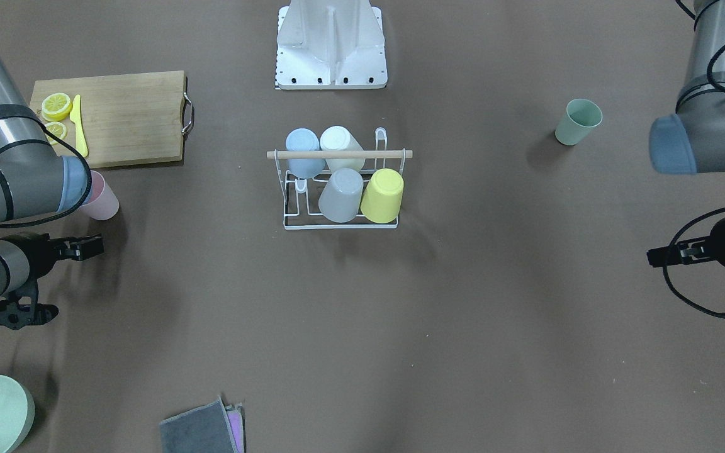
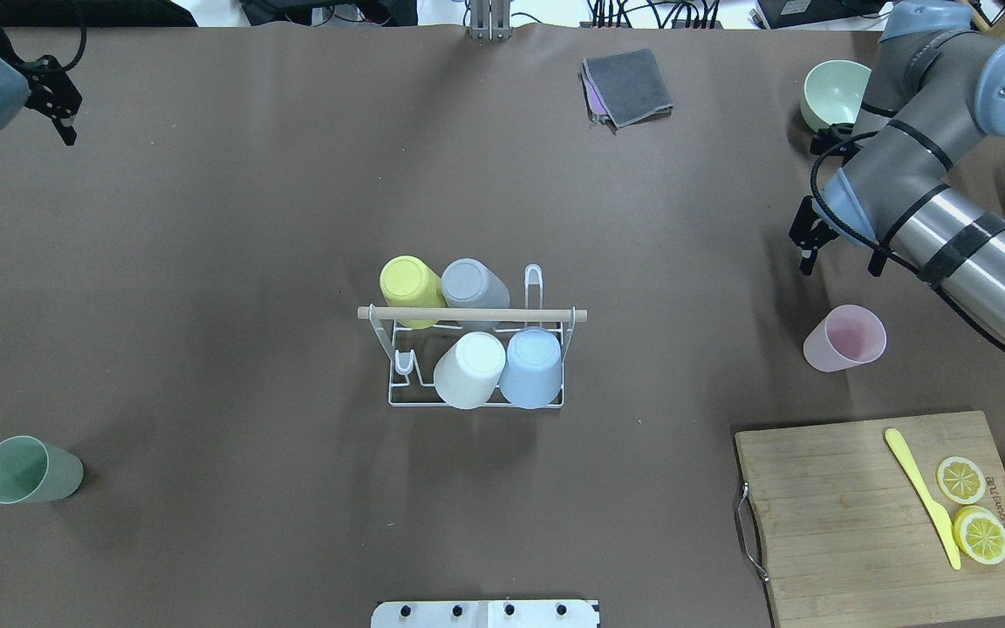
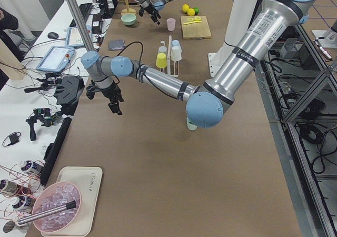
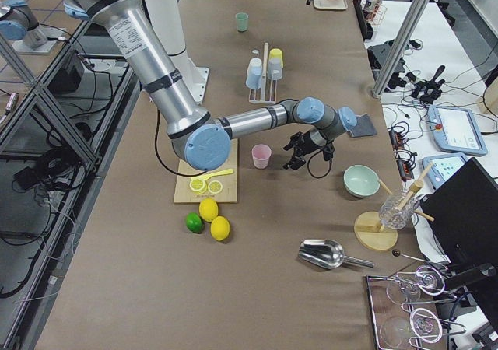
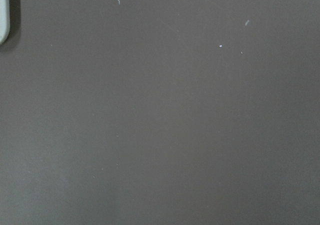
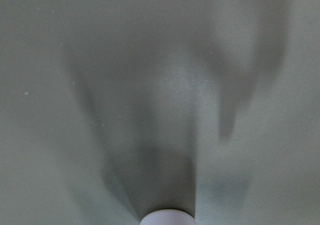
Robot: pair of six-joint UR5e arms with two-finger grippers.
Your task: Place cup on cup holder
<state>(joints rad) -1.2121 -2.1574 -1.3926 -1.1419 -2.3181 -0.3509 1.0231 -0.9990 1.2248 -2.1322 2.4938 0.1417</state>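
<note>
Standing in the middle of the brown table [image 2: 223, 262], the cup holder [image 2: 472, 315] is a white wire rack with a light wooden rod across its top. Clock directions here are read in the overhead view from the rack, with 12 o'clock pointing away from the robot.

Four cups sit upside down on its prongs. A yellow cup [image 2: 406, 286] and a grey cup [image 2: 473, 286] fill the row on the 12 o'clock side. A white cup [image 2: 470, 371] and a blue cup [image 2: 533, 366] fill the row on the 6 o'clock side. One bare prong shows at the 3 o'clock end of the far row, another at the 9 o'clock end of the near row.

Two more cups stand mouth up on the table, well apart from the rack: a pink cup [image 2: 847, 340] at 3 o'clock and a green cup [image 2: 27, 471] between 8 and 9 o'clock.

The right gripper [image 1: 99, 246] hangs over the table between 2 and 3 o'clock, near the pink cup on that cup's 11 o'clock side and apart from it. Its jaws look spread and hold nothing. The left gripper [image 2: 73, 124] hangs at 10 o'clock near the table's far corner, well apart from the green cup, jaws likewise spread and empty.

A wooden cutting board [image 2: 843, 523] lies at 4 o'clock with a yellow knife [image 2: 921, 497] and lemon slices [image 2: 960, 480] on it. A folded grey cloth [image 2: 629, 80] lies at 1 o'clock, and a pale green bowl [image 2: 816, 87] sits at 2 o'clock.
</note>
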